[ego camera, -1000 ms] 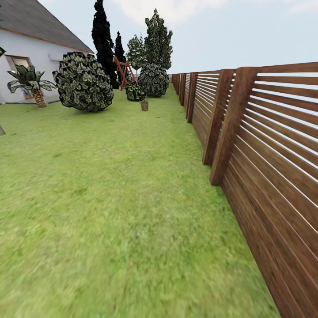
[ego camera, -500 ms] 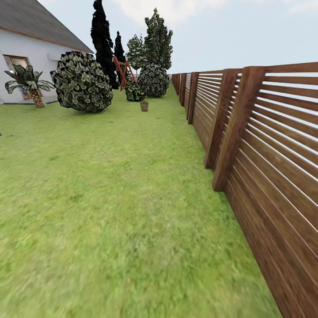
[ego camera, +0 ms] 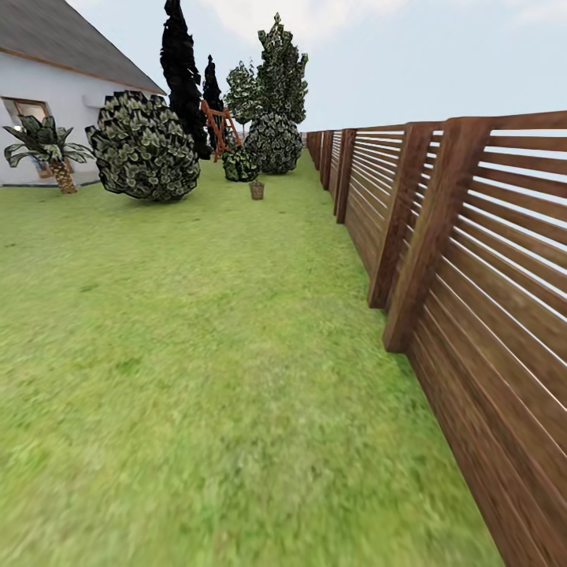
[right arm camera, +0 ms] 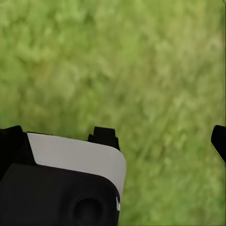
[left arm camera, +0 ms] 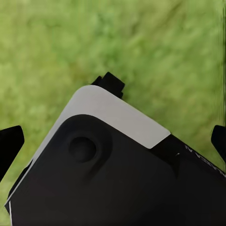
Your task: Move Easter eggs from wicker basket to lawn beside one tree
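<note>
Far down the lawn (ego camera: pixel 197 331) stands a small brown basket (ego camera: pixel 257 189), which looks like the wicker basket. It is too small here to show any Easter eggs. Behind it, a tall tree (ego camera: pixel 281 71) with pale-spotted leaves rises over a round bush (ego camera: pixel 273 142) that hides its trunk. My left gripper (left arm camera: pixel 113 143) is open over grass, its dark fingertips (left arm camera: pixel 10 146) far apart, with a black-and-white part of the robot between them. My right gripper (right arm camera: pixel 115 137) is open too, over bare grass, with a black-and-white part of the robot between its fingers.
A brown slatted fence (ego camera: pixel 472 260) runs along the right side, close to me. A large round bush (ego camera: pixel 144 146), a palm (ego camera: pixel 47 150) and the white house (ego camera: pixel 47 94) are at the far left. A black thin tree (ego camera: pixel 181 71) and an orange wooden frame (ego camera: pixel 220 124) stand behind.
The whole head view has shifted: the near fence posts have slid right and lower, and the bush and palm have drifted left, so the camera has moved along the fence.
</note>
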Controlling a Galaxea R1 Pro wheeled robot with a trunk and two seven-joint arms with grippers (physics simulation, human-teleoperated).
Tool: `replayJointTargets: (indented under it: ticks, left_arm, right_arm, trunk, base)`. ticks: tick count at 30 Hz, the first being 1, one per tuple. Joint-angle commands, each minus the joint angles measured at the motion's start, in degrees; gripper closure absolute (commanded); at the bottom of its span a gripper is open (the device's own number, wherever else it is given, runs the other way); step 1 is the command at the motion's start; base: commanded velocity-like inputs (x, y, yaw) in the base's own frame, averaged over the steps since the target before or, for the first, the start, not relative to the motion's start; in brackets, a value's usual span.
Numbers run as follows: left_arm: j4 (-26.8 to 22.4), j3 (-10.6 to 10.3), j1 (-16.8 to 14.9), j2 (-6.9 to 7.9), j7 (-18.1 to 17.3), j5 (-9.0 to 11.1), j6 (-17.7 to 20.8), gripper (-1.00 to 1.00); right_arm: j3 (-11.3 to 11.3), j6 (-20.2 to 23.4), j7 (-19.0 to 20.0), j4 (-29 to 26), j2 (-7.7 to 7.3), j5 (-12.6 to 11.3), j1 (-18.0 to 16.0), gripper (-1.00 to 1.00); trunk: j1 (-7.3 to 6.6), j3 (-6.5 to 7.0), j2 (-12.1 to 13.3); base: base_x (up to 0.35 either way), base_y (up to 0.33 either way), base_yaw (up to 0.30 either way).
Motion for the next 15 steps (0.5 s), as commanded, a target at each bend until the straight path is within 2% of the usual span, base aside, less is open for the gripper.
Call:
replayJointTargets:
  ticks: [1, 15]
  left_arm:
    - [0.0, 0.5, -0.1, -0.02, 0.2, -0.3, 0.1, -1.00]
    - [0.0, 0.5, 0.0, -0.06, 0.2, -0.3, 0.1, -1.00]
  right_arm:
    - [0.1, -0.3, -0.1, 0.2, -0.01, 0.4, -0.1, -1.00]
    - [0.1, -0.3, -0.1, 0.2, -0.01, 0.4, -0.1, -1.00]
  trunk:
    - [0.03, -0.05, 0.0]
    - [0.03, -0.05, 0.0]
  base:
    - [0.317, 0.000, 0.000]
    - [0.317, 0.000, 0.000]
